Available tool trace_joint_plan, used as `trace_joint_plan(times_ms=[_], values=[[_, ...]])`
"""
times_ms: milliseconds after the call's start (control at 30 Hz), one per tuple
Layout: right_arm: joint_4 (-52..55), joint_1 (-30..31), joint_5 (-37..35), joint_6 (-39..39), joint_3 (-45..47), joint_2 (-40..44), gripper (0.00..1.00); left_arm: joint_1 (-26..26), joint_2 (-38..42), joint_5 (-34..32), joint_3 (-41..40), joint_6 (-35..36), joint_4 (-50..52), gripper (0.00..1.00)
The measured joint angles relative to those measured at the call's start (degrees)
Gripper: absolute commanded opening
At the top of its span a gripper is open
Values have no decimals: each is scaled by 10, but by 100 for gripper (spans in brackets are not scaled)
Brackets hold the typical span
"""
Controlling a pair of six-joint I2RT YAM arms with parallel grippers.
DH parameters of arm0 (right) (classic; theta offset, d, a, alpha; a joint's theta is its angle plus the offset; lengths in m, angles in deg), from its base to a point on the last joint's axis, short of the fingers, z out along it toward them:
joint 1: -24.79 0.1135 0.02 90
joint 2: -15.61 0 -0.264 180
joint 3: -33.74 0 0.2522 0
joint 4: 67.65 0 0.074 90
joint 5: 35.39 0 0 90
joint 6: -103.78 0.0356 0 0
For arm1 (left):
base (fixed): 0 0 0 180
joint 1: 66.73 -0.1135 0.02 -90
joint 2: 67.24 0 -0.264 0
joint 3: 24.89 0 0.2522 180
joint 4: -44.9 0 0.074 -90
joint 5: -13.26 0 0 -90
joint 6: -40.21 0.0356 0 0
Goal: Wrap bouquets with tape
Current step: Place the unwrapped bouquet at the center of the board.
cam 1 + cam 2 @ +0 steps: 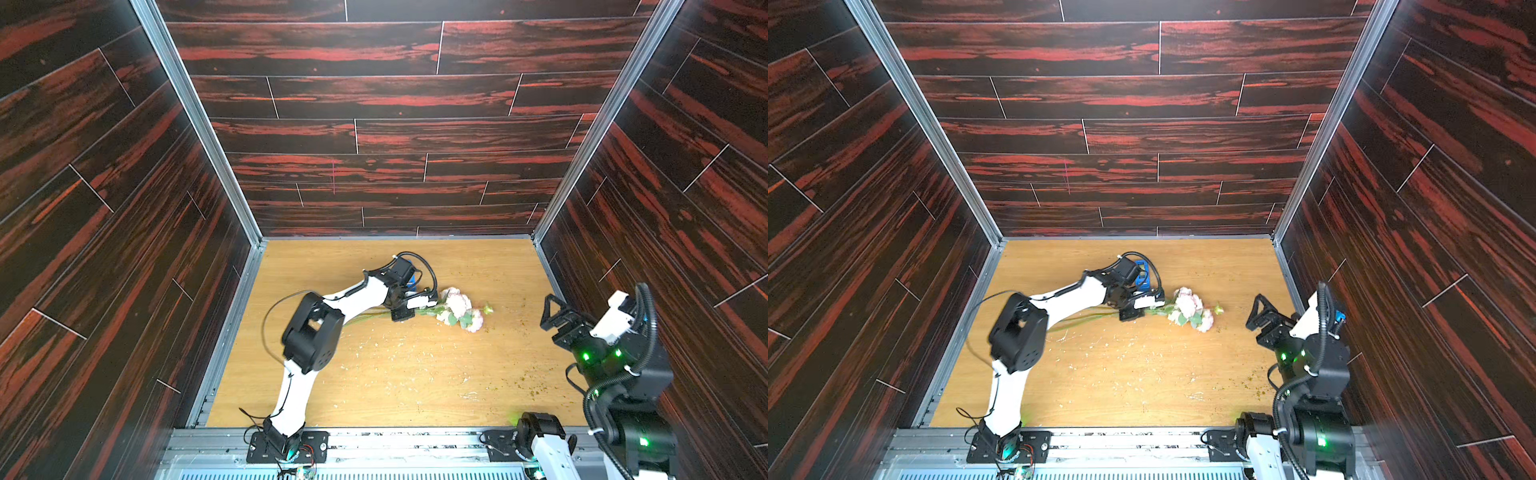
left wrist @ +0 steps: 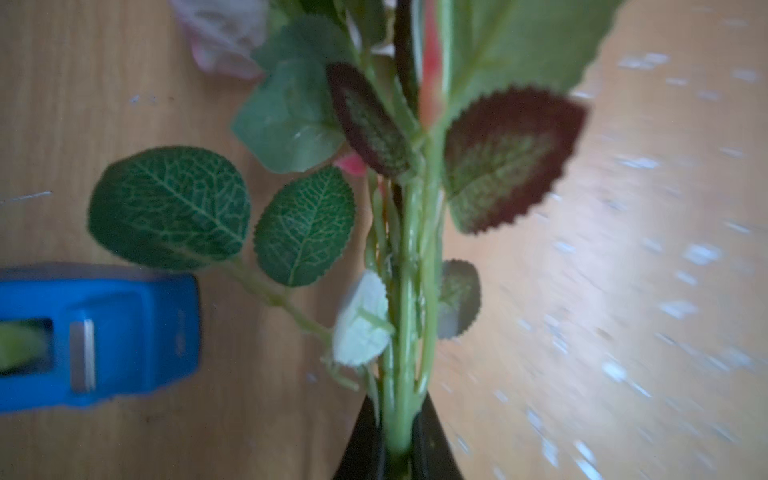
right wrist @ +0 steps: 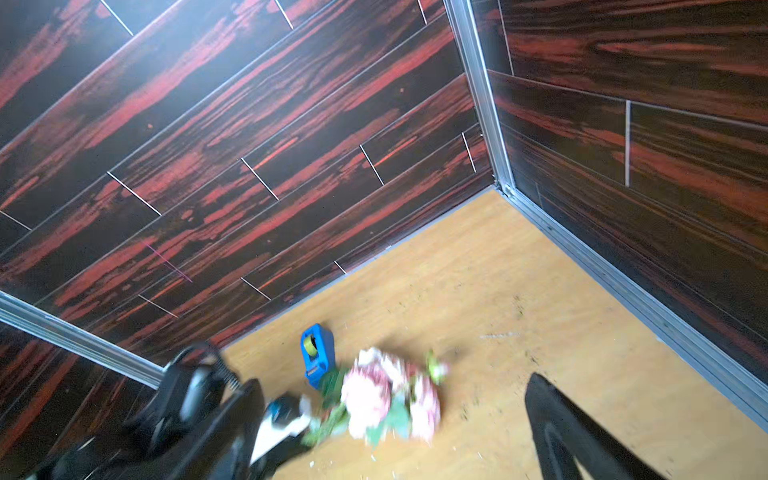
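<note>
The wooden tabletop (image 1: pixel 415 374) fills the lower middle of both top views, flecked with small debris; the left arm (image 1: pixel 357 297) reaches across it to centre frame, its jaws clenched on the green stems of the bouquet (image 1: pixel 457 308), which lies flat with its blooms toward the right; the right arm (image 1: pixel 615 353) sits at the right edge, jaws spread wide and holding nothing, well apart from the flowers; the blue dispenser (image 1: pixel 1142 274) stands just above the left wrist in frame, near the stems; its tape (image 3: pixel 309 344) looks undrawn, and no tape shows on the stems in the left wrist view. By my reading the gathering is done; pulling a strip, winding it round the stems and cutting are all left.
</note>
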Motion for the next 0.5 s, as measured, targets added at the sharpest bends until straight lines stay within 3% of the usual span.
trace_joint_plan(times_ms=[367, 467, 500], values=[[37, 0, 5, 1, 17, 22, 98, 8, -57, -21, 74, -18, -5, 0], [37, 0, 20, 3, 24, 21, 97, 9, -70, -33, 76, -35, -14, 18], [37, 0, 24, 3, 26, 19, 97, 9, -73, -37, 76, -42, -16, 33]])
